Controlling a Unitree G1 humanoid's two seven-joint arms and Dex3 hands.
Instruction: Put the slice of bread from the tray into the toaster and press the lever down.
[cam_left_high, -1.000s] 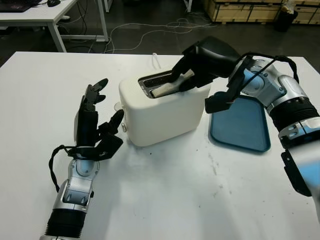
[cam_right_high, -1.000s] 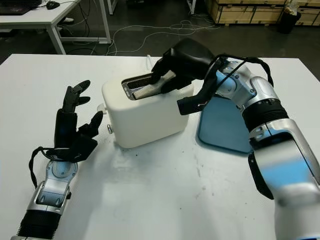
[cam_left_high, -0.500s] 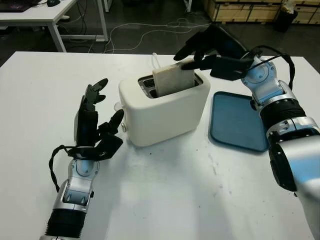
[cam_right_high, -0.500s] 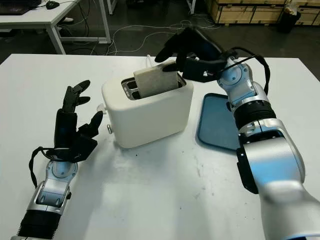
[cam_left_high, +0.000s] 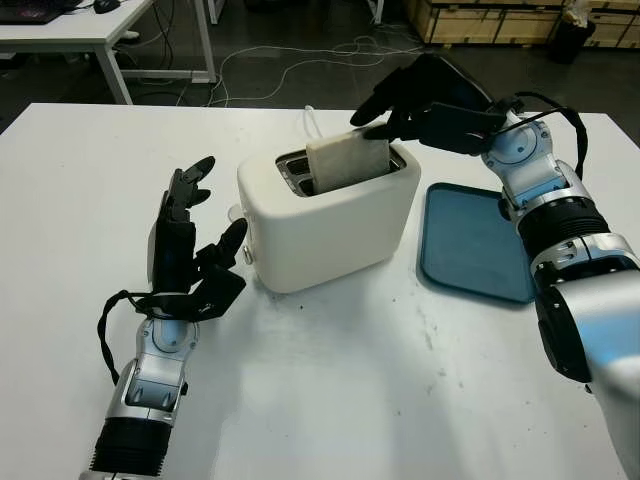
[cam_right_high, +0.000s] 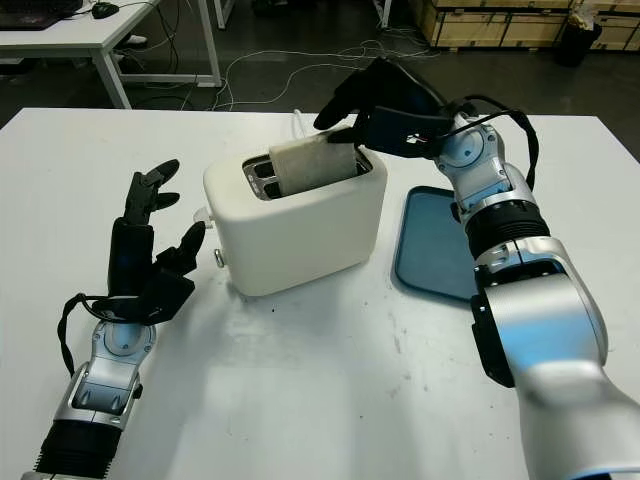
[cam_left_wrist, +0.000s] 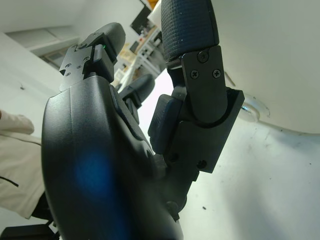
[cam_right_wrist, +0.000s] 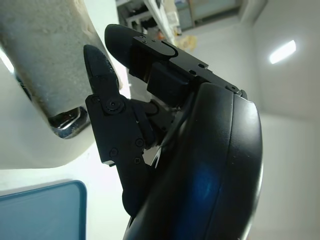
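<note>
White toaster (cam_left_high: 325, 215) is holding the bread slice (cam_left_high: 346, 161) upright in its slot; the right hand (cam_left_high: 425, 100) is pinching its top corner while the left hand (cam_left_high: 185, 255) is waiting open beside the toaster.

We see two matte black three-finger hands, the left hand (cam_left_high: 185, 255) and right hand (cam_left_high: 425, 100), on silver forearms with ribbed black cuffs, black looping cables and small screws.
</note>
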